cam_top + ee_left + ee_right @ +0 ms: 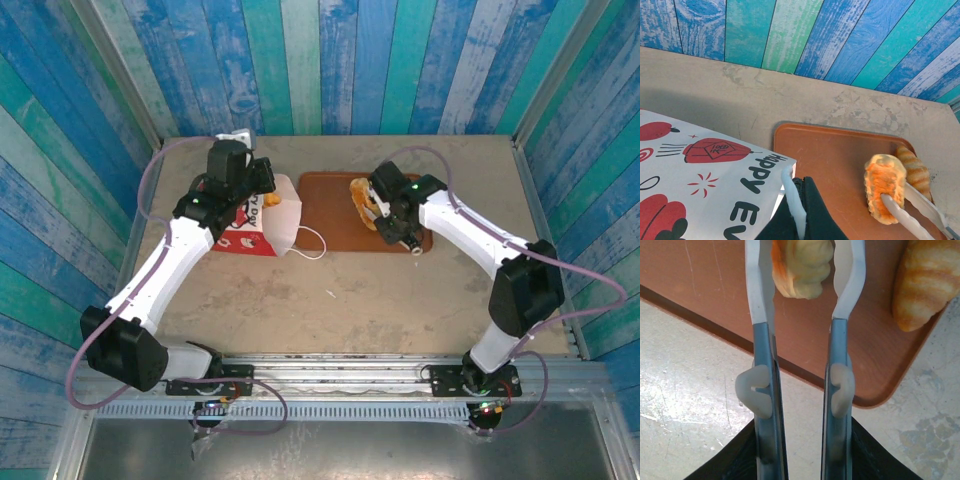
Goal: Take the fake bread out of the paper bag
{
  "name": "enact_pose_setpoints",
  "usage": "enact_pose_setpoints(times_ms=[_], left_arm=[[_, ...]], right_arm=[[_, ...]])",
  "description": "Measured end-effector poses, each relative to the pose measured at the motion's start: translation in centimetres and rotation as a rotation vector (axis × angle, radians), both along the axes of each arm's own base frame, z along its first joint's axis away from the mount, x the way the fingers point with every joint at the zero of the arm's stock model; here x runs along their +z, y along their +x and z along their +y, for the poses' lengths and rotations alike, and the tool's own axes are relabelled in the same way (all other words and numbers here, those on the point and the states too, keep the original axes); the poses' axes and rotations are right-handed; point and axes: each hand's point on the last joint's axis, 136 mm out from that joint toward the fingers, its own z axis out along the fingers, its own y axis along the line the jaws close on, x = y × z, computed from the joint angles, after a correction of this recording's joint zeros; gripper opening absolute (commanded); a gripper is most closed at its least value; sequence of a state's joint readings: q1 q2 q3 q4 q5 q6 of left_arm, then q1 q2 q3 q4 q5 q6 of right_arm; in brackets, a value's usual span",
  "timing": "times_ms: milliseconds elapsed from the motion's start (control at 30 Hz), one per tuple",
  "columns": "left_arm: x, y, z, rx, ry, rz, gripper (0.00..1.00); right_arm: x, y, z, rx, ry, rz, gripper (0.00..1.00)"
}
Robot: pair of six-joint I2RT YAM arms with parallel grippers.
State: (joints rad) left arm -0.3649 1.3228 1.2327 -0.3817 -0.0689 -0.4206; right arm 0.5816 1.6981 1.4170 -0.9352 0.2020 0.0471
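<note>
- The bag (256, 226) is seen lying on its side on the table (350, 300), left of the middle and toward the far edge, with its right side just beside the tray's left edge.
- A thin white handle (312, 243) is looped at the bag's right end, over the tray's near left corner.
- The left gripper (800, 205) is closed at the bag's far right corner, where a white strip of the bag is pinched between the black fingers.
- The tray (330, 225) is set toward the far edge of the table, about the middle.
- A roll (800, 270), orange and pale yellow, is found on the tray, near its middle.
- The right gripper (804, 250) is placed over the tray, its white-tipped tongs (758, 285) parted with the roll between them. The left tip is laid against the roll's orange side, but whether the roll is clamped cannot be told.
- A croissant (925, 285) is laid on the tray just beside the roll, apart from the tongs.
</note>
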Motion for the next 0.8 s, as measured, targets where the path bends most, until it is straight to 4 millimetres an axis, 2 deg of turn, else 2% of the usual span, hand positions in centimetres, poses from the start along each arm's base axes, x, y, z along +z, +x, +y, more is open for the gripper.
enact_pose_setpoints(times_ms=[267,367,633,733,800], left_arm=[[0.0,0.0,0.0,-0.002,-0.001,0.0,0.0],[0.0,0.0,0.0,-0.002,-0.001,0.0,0.0],[0.0,0.0,0.0,-0.002,-0.001,0.0,0.0],[0.0,0.0,0.0,-0.002,-0.001,0.0,0.0],[-0.1,0.0,0.0,-0.002,-0.001,0.001,0.0]], right_arm=[[-0.2,-0.9,3.8,0.083,0.05,0.028,0.44],[0.1,-1.1,4.6,0.095,0.079,0.036,0.44],[0.4,-1.4,5.4,0.105,0.135,0.058,0.48],[1.4,-1.3,5.3,0.101,0.193,0.059,0.51],[2.5,-0.7,4.5,0.087,0.248,0.054,0.53]])
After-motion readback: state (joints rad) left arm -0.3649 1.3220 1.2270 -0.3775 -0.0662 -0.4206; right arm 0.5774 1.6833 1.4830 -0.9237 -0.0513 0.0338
